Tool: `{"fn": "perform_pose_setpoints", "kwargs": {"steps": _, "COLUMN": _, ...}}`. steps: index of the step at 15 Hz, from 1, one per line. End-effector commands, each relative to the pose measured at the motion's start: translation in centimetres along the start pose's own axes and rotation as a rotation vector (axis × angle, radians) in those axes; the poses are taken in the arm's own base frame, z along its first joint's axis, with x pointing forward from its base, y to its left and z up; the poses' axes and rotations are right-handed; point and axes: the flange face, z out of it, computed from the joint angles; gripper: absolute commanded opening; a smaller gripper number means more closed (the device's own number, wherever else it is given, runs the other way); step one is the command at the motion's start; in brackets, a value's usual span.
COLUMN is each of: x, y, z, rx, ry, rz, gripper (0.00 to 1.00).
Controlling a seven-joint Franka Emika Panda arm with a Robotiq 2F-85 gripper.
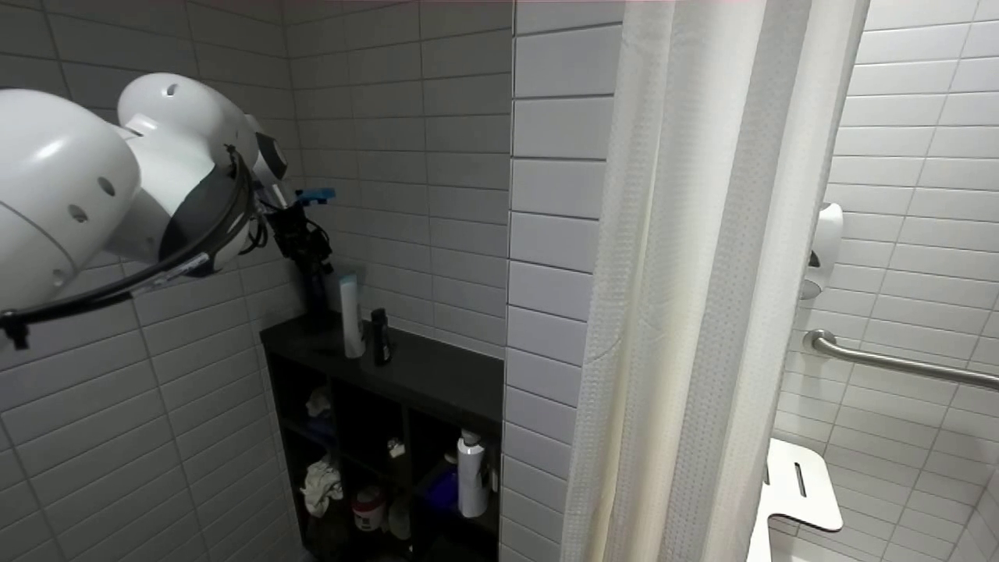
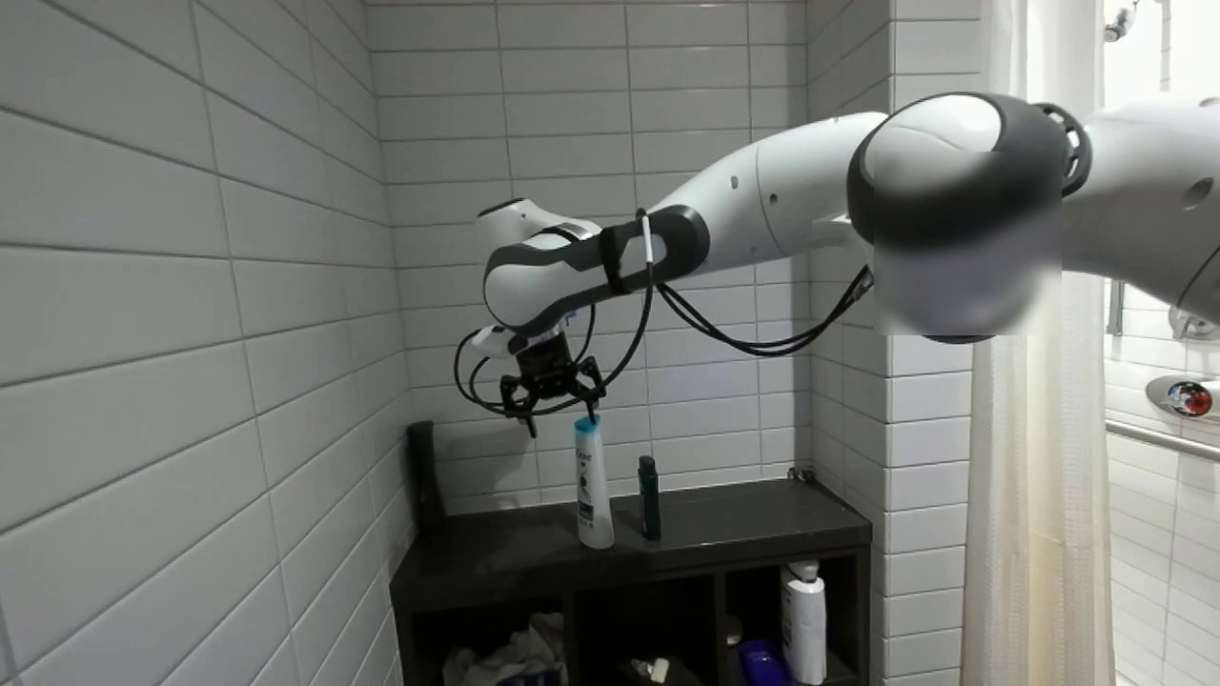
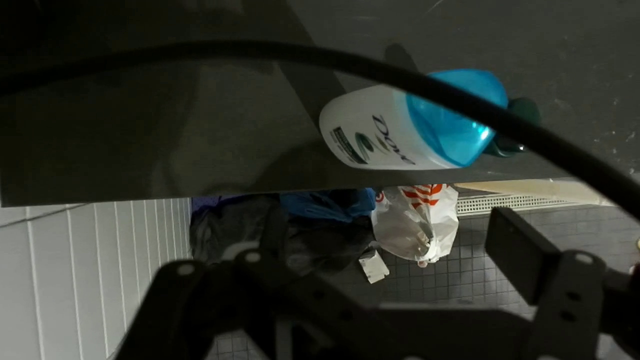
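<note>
Gripper [image 2: 562, 427] hangs above the black shelf [image 2: 743, 519], and its two fingers [image 3: 522, 255] are spread well apart, with nothing clamped between them. Nearest to it is the white bottle [image 2: 592, 486] with a blue cap [image 3: 445, 135]. This bottle stands on the top of the shelf, near the front edge. In an exterior view a fingertip overlaps the cap; if they are touching, I cannot tell. In the wrist view the bottle shows the word Dove and is outside the gap of the fingers. Just beside it stands a small dark bottle [image 2: 649, 500]. In the wall corner, also on the shelf, there is a tall dark object [image 2: 424, 476]. Inside the shelf I see a tall container [image 2: 805, 624] and some cloth [image 2: 519, 653]. On the floor lies a white bag [image 3: 415, 225].
</note>
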Motion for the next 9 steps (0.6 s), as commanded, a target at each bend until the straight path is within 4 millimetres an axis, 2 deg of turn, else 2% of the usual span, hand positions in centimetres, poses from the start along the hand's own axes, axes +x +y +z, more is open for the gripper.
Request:
{"fn": "perform_pose_setpoints", "kwargs": {"steps": 1, "x": 0.3, "y": -1.6, "z": -0.2, "rx": 0.004, "ry": 0.006, "rz": 0.051, "gripper": 1.00}}
{"fn": "perform_pose_setpoints", "kwargs": {"steps": 9, "x": 0.7, "y": -4.1, "z": -0.1, "rx": 0.035, "ry": -0.009, "rz": 0.082, "gripper": 1.00}}
